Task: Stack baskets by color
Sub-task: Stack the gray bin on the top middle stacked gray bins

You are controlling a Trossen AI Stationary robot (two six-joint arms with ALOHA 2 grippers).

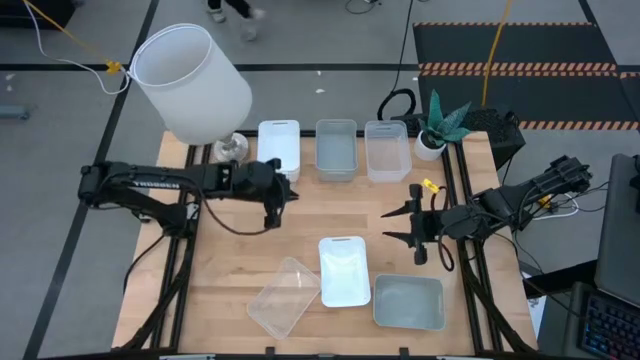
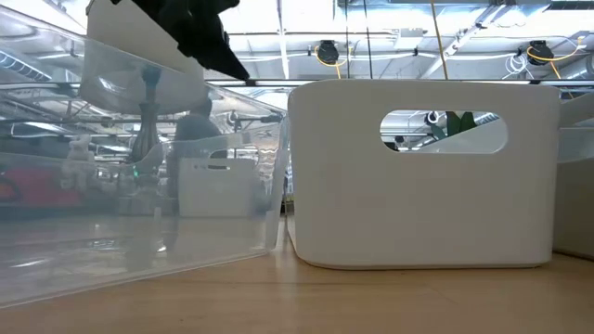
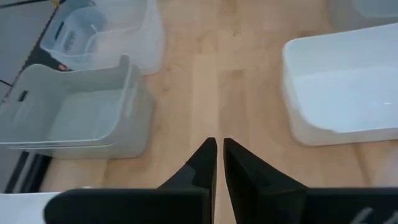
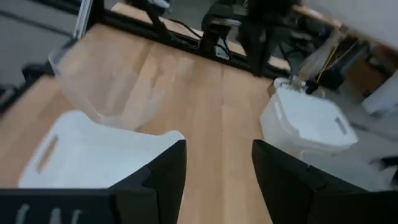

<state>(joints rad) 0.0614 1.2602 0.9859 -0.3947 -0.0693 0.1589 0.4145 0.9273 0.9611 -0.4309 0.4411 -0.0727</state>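
Note:
Three baskets stand in a row at the table's far edge: a white basket (image 1: 278, 145), a grey basket (image 1: 336, 148) and a clear basket (image 1: 386, 150). Near the front edge lie a clear basket (image 1: 285, 296) turned askew, a white basket (image 1: 343, 270) and a grey basket (image 1: 409, 302), each resting on its bottom. My left gripper (image 1: 290, 195) hovers over bare wood between the two rows, shut with nothing in it (image 3: 219, 155). At the table's right side my right gripper (image 1: 388, 225) hangs open and empty (image 4: 219, 168), pointing toward the near white basket (image 4: 93, 155).
A big white lampshade (image 1: 190, 80) leans over the far left corner beside a glass lamp base (image 1: 230, 148). A potted plant (image 1: 440, 125) stands at the far right corner. Bare wood (image 1: 340, 210) runs between the two rows of baskets.

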